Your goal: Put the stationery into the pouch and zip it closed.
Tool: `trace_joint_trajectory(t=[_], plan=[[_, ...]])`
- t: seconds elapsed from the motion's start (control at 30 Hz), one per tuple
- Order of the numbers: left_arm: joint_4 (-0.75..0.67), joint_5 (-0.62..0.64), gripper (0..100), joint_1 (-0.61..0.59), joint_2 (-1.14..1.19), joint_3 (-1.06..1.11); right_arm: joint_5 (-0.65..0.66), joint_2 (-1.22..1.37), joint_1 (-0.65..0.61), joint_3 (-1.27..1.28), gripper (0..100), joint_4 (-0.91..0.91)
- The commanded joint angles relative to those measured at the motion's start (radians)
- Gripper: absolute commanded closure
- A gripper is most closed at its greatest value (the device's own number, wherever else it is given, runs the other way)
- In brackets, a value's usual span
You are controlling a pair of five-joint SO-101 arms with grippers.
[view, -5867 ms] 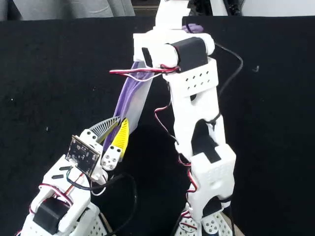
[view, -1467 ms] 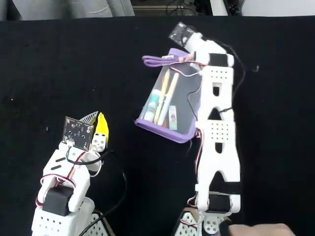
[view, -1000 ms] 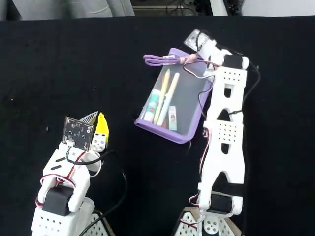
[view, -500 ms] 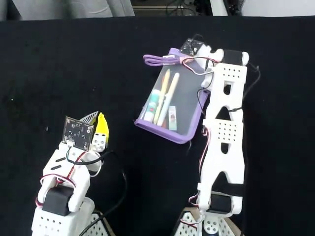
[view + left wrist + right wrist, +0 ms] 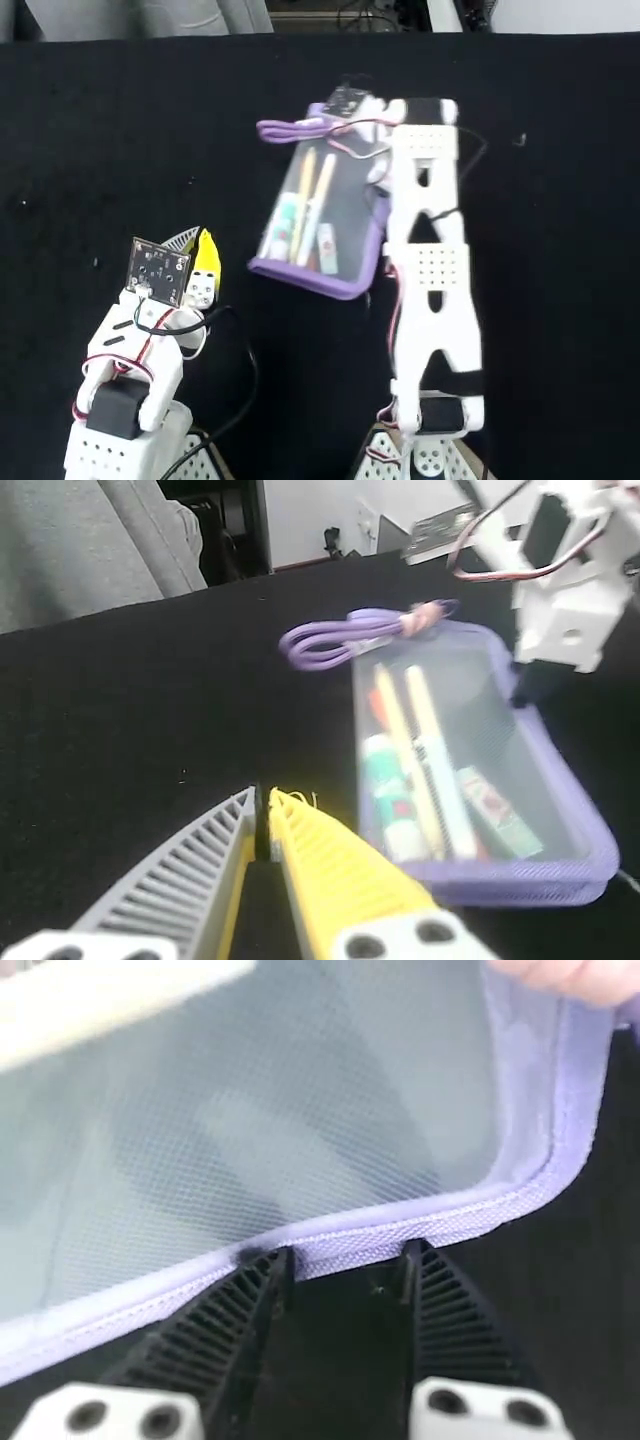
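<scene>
Your right pincer (image 5: 345, 1260) stands narrowly parted, its tips right at the purple hem of the pouch (image 5: 320, 215). It grips nothing that you can be sure of. The pouch lies flat on the desk (image 5: 120, 120) just beside the right arm, with the stationery (image 5: 425, 765) showing through its mesh side. Its looped strap (image 5: 335, 640) trails off one end by the pink zip pull (image 5: 428, 613). Your left pincer (image 5: 262, 805) is closed on nothing, well apart from the pouch.

The main risk is that the tips shove the hem instead of catching it. Nothing pins the pouch, so it would skid across the desk. A bite on the hem alone could also lift and tip the pouch. You cannot tell whether the zip is fully shut, so a gap could let the stationery slide out.
</scene>
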Motion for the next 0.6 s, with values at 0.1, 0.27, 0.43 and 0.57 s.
trace_joint_trajectory(t=[0.1, 0.27, 0.43, 0.57], plan=[[-0.025, -0.005, 97, -0.002, -0.005, -0.012, -0.126, -0.038, -0.247, 0.016, 81.8, 0.035], [-0.025, -0.005, 97, -0.008, -0.005, -0.016, -0.180, -0.058, -0.298, 0.007, 81.8, 0.037], [-0.025, -0.005, 97, -0.008, -0.005, -0.019, -0.210, -0.182, -0.292, 0.005, 81.8, 0.034], [-0.049, 0.025, 97, -0.044, -0.006, -0.021, -0.295, -0.269, -0.313, 0.004, 81.8, 0.002]])
